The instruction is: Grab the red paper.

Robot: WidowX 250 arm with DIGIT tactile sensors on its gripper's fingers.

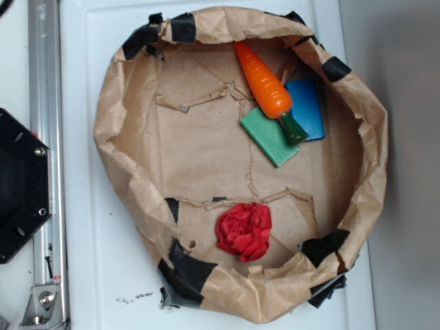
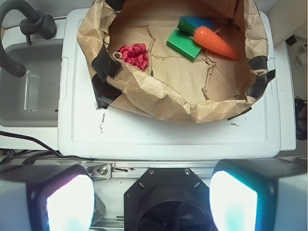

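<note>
Red paper (image 1: 244, 231) sits on the floor of the brown paper basin (image 1: 117, 117), at about 6 o'clock in the exterior view, just inside the near wall and close to a black tape patch (image 1: 185, 269). It is crumpled into a ball with rose-like folds and nothing touches it. Carrot (image 1: 265, 82) lies at about 1 o'clock, tilted, its green stem end resting over the green block (image 1: 265, 137), with the blue block (image 1: 309, 106) just beside it; all three are well apart from the red paper. The basin rests on the white counter (image 1: 103, 275). In the wrist view the gripper (image 2: 151, 202) is at the bottom edge, jaws spread wide, two pale pads at 7 and 5 o'clock with the black robot base between them, holding nothing. The red paper (image 2: 134, 55) is up at about 11 o'clock from the jaws, well apart, across the bare counter and over the basin rim. A grey sink (image 2: 29, 96) with a black hose (image 2: 19, 29) lies at 9 o'clock.
</note>
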